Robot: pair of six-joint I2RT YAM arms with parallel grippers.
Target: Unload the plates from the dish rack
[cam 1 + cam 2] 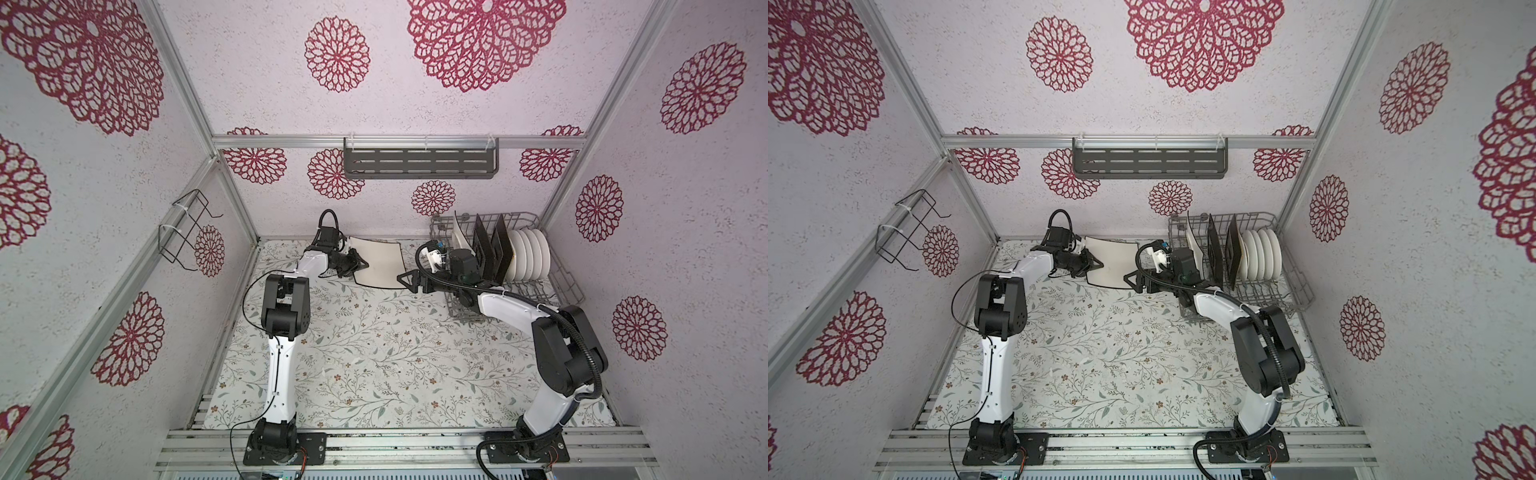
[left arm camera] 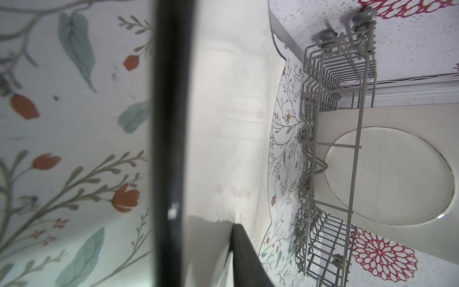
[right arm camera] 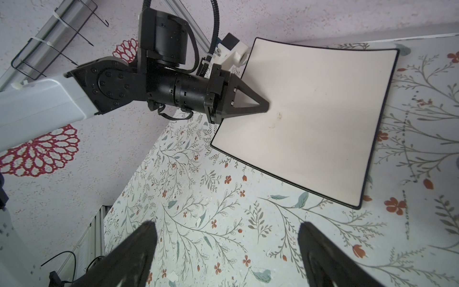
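Cream plate point(image 1: 380, 266), glossy, dark-rimmed, seemingly in narrow pinch of left claw point(image 1: 361, 264); right claw point(image 3: 228, 244) wide.

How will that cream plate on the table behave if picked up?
Probably rigid: the cream plate holds its curved edges. Its smooth face looks slippery. Tilted up, its thin rim seems easy to pinch.

We are seeing bright, soft, even light in both top views, casting only faint shadows on the floral-printed table cover point(image 1: 395, 353). In the left wrist view a close black band point(image 2: 169, 124) is smearing out of focus beside the cream rectangular plate point(image 2: 228, 124), pale reflections washing over its surface. The black fingertips point(image 3: 134, 256) of the right gripper point(image 3: 227, 248) are blurring too.
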